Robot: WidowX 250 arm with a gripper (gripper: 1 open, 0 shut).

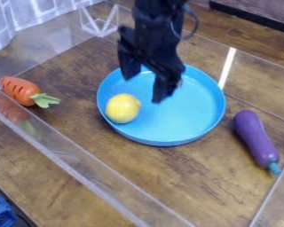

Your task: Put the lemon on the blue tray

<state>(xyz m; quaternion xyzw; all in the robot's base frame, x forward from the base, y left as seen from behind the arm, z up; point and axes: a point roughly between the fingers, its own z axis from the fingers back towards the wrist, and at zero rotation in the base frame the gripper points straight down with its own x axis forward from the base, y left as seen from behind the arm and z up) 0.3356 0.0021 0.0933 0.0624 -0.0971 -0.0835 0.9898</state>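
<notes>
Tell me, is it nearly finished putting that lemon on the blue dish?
It looks done. The lemon lies inside the blue tray, near its left rim. The gripper is open above the tray, holding nothing. Nothing is in hand; all that seems left is pulling the arm away.

An orange carrot (pixel 19 89) (green-topped) and purple eggplant (pixel 256 137) lie well apart.

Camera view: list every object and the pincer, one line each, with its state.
lemon: resting in the blue tray, left part, not held.
blue tray: flat on the table, holding the lemon.
pincer: open, empty, above the tray.
carrot: lying on the table, left.
eggplant: lying on the table, right.
</notes>
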